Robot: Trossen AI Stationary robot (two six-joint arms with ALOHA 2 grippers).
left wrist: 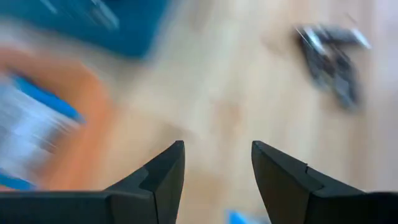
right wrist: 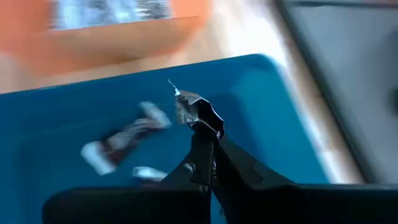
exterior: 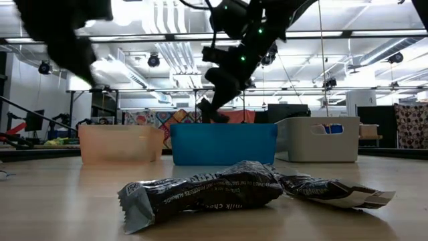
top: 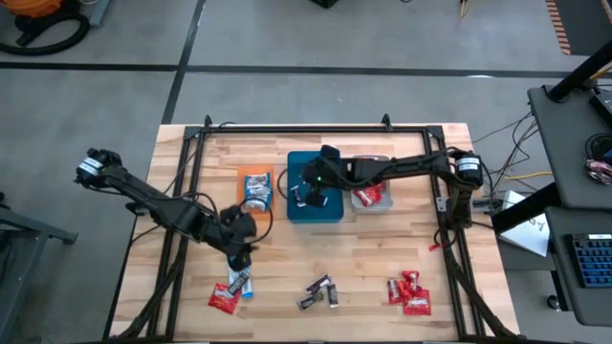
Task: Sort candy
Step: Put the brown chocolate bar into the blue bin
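My right gripper [right wrist: 208,134] is shut on a dark, silver-wrapped candy [right wrist: 194,111] over the teal tray [top: 328,208], which holds two more dark candies [right wrist: 124,143]. My left gripper [left wrist: 217,168] stands open over bare wood with nothing between its fingers, just beyond a red and a blue-and-white candy [top: 229,291] near the front left. Blue-and-white candy [top: 256,191] lies in the orange tray [top: 254,173], and red candy [top: 368,198] in the grey tray [top: 375,161]. Loose dark candies [top: 320,291] and red candies [top: 409,291] lie along the front. My right gripper pinches one crumpled end of the candy's wrapper [right wrist: 202,124] between its two fingertips. The fingers slant downward from the table's right. The candy sticks out past the fingertips, lifted clear above the floor of the teal tray.
The three trays stand side by side at the table's middle: orange [exterior: 120,144], teal [exterior: 224,144], grey [exterior: 317,140]. A black frame rail [top: 316,129] runs along the far edge. Bare wood lies between the trays and the front candies.
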